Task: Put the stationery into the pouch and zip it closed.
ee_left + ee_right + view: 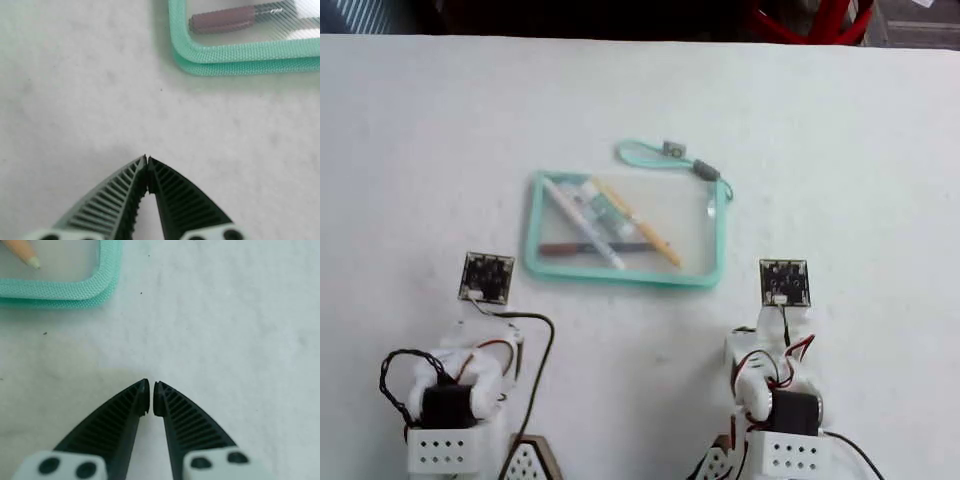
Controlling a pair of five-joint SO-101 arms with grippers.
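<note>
A clear pouch (625, 230) with a mint-green border lies flat in the middle of the table. Inside it lie several pens and pencils (610, 222), among them an orange pencil and a dark brown pen. Its zip pull with a green wrist strap (665, 156) sits at the far right corner. My left gripper (147, 161) is shut and empty, resting near the pouch's near left corner (200, 60). My right gripper (151, 390) is shut and empty, close to the pouch's near right corner (102, 287). Both arms (460, 390) (775, 395) sit folded near the table's front edge.
The white table (840, 150) stretches open around the pouch on all sides. Dark and red items (810, 20) stand beyond the far edge. Cables (535, 350) loop near the arm bases.
</note>
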